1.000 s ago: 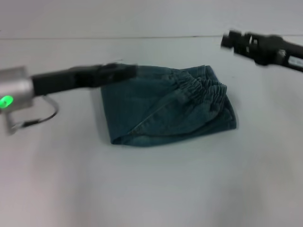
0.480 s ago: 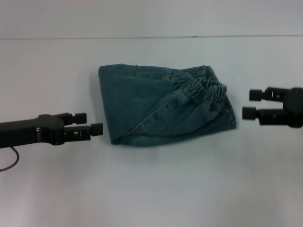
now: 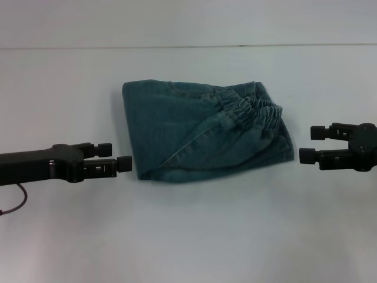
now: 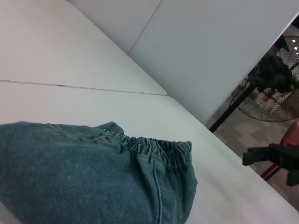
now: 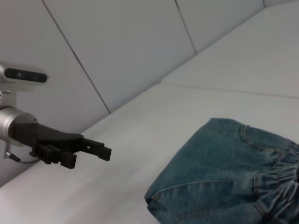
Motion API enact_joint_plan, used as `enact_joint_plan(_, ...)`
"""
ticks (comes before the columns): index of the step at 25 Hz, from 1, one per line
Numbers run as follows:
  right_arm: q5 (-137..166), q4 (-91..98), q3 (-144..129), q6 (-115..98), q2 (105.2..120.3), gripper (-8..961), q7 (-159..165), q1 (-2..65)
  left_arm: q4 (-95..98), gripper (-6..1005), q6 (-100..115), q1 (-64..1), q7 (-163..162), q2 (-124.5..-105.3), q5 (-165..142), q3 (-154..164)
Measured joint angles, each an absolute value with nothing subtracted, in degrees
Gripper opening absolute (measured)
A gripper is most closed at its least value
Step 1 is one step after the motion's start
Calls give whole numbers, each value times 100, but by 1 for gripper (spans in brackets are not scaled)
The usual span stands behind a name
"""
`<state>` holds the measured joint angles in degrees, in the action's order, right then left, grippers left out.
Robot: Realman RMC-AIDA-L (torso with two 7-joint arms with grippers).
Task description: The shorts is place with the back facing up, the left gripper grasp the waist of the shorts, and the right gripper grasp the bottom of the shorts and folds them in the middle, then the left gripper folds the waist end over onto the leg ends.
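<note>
The blue-green denim shorts (image 3: 200,132) lie folded into a compact bundle at the middle of the white table. The gathered elastic waist (image 3: 254,109) sits on top toward the right, also seen as the waist (image 4: 159,148) and the waist (image 5: 276,185). The leg hems are hidden. My left gripper (image 3: 115,155) hovers just left of the bundle's near-left corner, open and holding nothing. My right gripper (image 3: 311,144) hovers a little right of the bundle, open and empty too. Each wrist view shows the opposite claw: right gripper (image 4: 272,157), left gripper (image 5: 88,150).
The white table (image 3: 188,236) extends around the shorts, with a seam line along its far side (image 3: 188,46). A standing fan (image 4: 275,79) and a red object (image 4: 292,135) stand beyond the table's right side.
A second ago the left arm reached over the shorts' far-left edge and the right arm hung high at the back right. Both have since drawn back and lowered beside the bundle.
</note>
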<state>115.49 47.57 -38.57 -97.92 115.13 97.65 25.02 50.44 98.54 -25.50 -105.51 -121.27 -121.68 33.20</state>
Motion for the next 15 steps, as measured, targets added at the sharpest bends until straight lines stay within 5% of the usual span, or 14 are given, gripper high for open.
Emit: enact_joint_plan(15, 11602, 4700, -3887, -9588, 11575, 956, 9722, 2478, 5027, 934, 9986, -2617, -10550, -12119, -12174, 3342)
